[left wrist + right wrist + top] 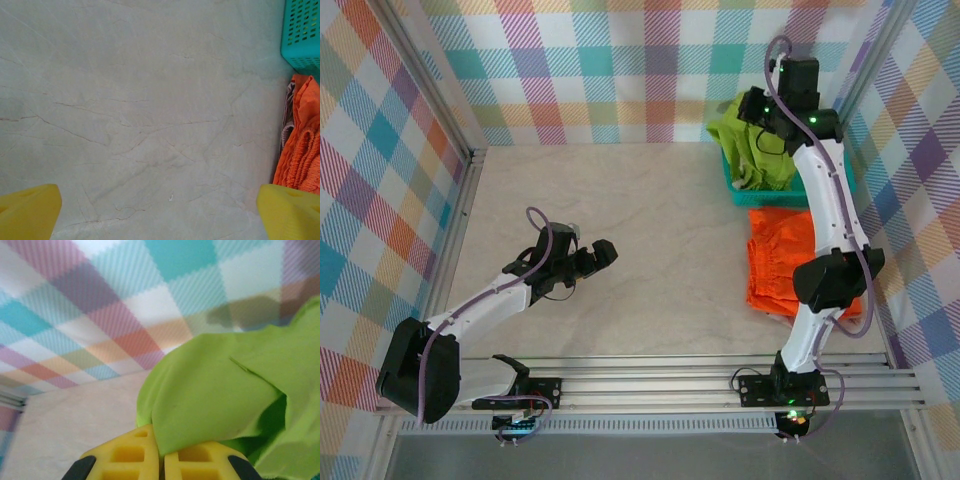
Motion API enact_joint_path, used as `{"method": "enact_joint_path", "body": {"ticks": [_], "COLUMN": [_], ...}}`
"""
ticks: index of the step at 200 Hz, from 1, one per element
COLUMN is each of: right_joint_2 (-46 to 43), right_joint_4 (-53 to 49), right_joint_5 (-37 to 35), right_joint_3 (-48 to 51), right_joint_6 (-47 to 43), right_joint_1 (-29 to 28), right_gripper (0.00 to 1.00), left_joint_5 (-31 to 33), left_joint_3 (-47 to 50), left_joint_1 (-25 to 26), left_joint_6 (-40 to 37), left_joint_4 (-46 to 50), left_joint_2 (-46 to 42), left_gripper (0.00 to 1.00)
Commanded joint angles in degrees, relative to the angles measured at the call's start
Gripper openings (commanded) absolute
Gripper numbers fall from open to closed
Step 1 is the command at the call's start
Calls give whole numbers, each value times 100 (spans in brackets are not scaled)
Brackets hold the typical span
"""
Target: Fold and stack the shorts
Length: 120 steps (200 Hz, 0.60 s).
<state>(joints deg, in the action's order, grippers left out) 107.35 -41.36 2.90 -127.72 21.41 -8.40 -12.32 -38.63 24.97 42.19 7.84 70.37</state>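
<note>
Lime green shorts (pixel 745 150) hang bunched over the teal basket (pixel 760 197) at the back right. My right gripper (pixel 753 118) is above the basket, shut on a fold of this green fabric (pixel 215 400); its yellow fingertips (pixel 135 457) pinch the cloth's upper part. Orange shorts (pixel 780 262) lie flat on the table in front of the basket, beside my right arm. My left gripper (pixel 592 257) hovers over bare table at centre left, open, its yellow fingers (pixel 27 212) wide apart with nothing between them. The orange shorts' gathered edge (pixel 305 145) lies to its right.
The teal mesh basket's corner (pixel 302 32) stands at the top right of the left wrist view. A strip of greyish fabric (pixel 287 115) peeks out beside the orange shorts. Checked walls enclose the marble-look table (pixel 650 220) on three sides.
</note>
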Motion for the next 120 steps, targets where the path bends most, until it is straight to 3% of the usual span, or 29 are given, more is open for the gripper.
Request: {"method": "enact_joint_path", "body": {"ticks": [1,80,120], "right_joint_2": [-134,122,406], "right_joint_4": [538,1424,2011], "right_joint_5": [718,2241,3062], "right_joint_3": [-579,-2219,-2438], "right_joint_6": [73,48,358], "right_joint_1": [-159,-1753,-2261], "right_gripper": [0,1,2], "left_joint_5": [36,140,369], "left_joint_3": [-14,53,113], "left_joint_1": [-66,-63,-66], "left_joint_6": [-28,60,113], "left_joint_4": [16,64,212], "left_joint_2": [-157,-365,-685], "left_gripper": [100,100,100]}}
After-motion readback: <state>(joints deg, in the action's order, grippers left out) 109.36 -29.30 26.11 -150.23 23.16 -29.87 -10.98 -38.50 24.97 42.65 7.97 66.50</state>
